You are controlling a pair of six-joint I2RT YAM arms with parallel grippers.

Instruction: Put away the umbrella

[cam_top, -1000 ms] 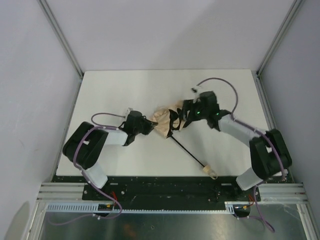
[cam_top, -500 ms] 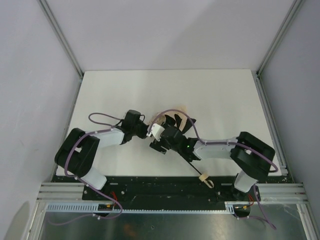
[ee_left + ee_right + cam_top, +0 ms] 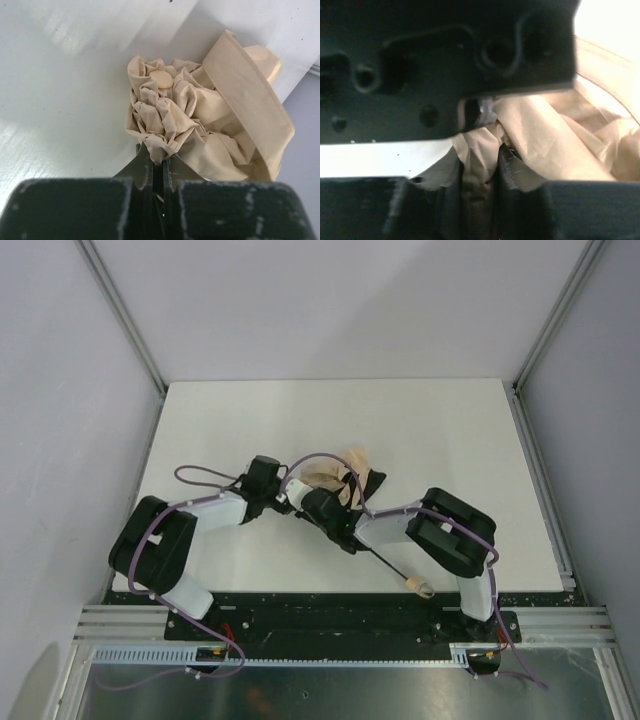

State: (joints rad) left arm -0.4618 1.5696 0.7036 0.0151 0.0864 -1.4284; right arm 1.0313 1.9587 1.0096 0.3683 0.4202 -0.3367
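We find the umbrella (image 3: 330, 478) on the table (image 3: 450, 430): handle (image 3: 418, 587) at 5 o'clock near the front edge, bunched canopy (image 3: 200, 120) at centre. The right gripper (image 3: 479, 172) and, at its 9 o'clock, the left gripper (image 3: 156, 159) each clamp canopy fabric.

We see the umbrella (image 3: 330, 478) mid-table (image 3: 450, 440), left gripper (image 3: 159, 160) at its left, right gripper (image 3: 480, 165) just nearer, handle (image 3: 415, 585) by the near-right edge.

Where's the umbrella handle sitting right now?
In the top view the handle lies by the near edge of the table, right of centre, at the end of the black shaft, just left of the right arm's base.
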